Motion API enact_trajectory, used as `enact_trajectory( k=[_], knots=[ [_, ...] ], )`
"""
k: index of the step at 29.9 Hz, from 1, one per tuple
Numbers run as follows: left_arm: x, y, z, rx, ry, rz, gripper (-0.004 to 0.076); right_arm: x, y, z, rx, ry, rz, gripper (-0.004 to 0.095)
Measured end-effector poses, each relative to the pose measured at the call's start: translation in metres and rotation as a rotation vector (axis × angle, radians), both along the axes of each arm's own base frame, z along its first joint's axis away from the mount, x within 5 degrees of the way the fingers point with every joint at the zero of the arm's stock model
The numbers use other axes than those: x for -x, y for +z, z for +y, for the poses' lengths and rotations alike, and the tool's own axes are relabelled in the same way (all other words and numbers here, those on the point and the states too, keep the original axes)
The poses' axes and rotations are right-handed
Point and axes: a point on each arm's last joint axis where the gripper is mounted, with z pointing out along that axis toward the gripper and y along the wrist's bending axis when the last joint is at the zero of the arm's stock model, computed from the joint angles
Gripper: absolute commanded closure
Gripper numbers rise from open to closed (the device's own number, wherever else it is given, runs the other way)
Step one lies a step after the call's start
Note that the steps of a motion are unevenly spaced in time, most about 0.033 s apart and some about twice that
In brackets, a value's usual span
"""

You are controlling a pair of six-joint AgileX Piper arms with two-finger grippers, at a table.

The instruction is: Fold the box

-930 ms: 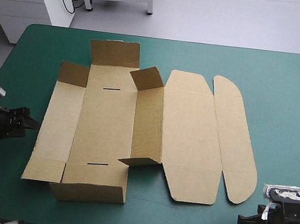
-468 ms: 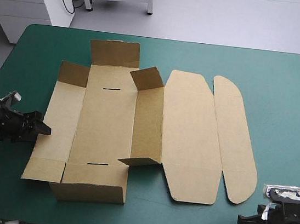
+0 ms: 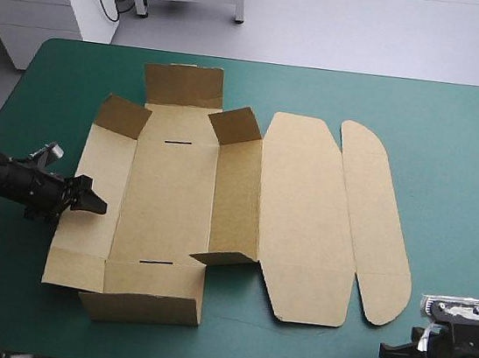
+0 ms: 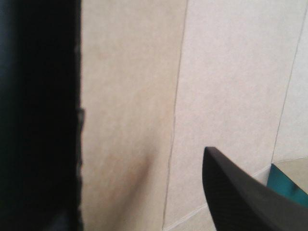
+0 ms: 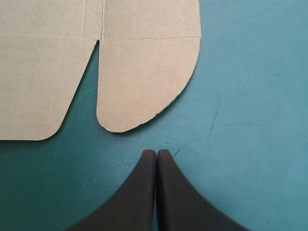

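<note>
The brown box [image 3: 166,196] lies mostly flat on the teal-green cover, with short flaps raised at its far end, a low front wall, and the lid and its rounded flap spread out to the right. My left gripper [image 3: 93,202] reaches over the box's left side panel from the table's left, open. In the left wrist view one black finger [image 4: 245,197] lies over brown board [image 4: 216,72], and a dark shape hides the other side. My right gripper [image 5: 156,153] rests shut near the table's front right corner, just short of the rounded lid flap [image 5: 144,82].
Bare teal-green cover [image 3: 461,173] stretches to the right of the lid flap and along the far edge. The table's front edge runs close under the box's front wall [image 3: 141,306] and beside the right gripper [image 3: 386,353].
My left gripper has moved right from the table's left edge onto the box's left panel. That panel's outer edge has shifted inward and its far corner flap stands higher. The right arm stayed still.
</note>
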Motion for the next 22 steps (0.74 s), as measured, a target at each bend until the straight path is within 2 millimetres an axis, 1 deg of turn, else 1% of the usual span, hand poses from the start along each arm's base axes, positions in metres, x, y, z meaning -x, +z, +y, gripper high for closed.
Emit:
enact_trajectory(
  k=[3,10,12,14,15,17,20,22],
  knots=[
    [-0.0019,0.0007,-0.0053,0.011,-0.008,-0.005,0.0303,0.0,0.0,0.0,0.0,0.0,0.0,0.0928],
    [-0.0036,0.0021,-0.0071,0.033,0.01,-0.011,0.0304,0.0,0.0,0.0,0.0,0.0,0.0,0.0928],
    [-0.0035,0.0021,-0.0071,0.034,0.014,-0.007,0.0321,0.0,0.0,0.0,0.0,0.0,0.0,0.0928],
    [-0.0035,0.0021,-0.0071,0.034,0.014,-0.007,0.0368,0.0,0.0,0.0,0.0,0.0,0.0,0.0928],
    [-0.0035,0.0021,-0.0071,0.034,0.014,-0.006,0.0406,0.0,0.0,0.0,0.0,0.0,0.0,0.0928],
    [-0.0035,0.0021,-0.0071,0.035,0.016,-0.005,0.0486,0.0,0.0,0.0,0.0,0.0,0.0,0.0928],
    [-0.0035,0.0021,-0.0071,0.035,0.016,-0.005,0.0633,0.0,0.0,0.0,0.0,0.0,0.0,0.0928],
    [-0.0035,0.0021,-0.0071,0.035,0.016,-0.005,0.0706,0.0,0.0,0.0,0.0,0.0,0.0,0.0928]
  ],
)
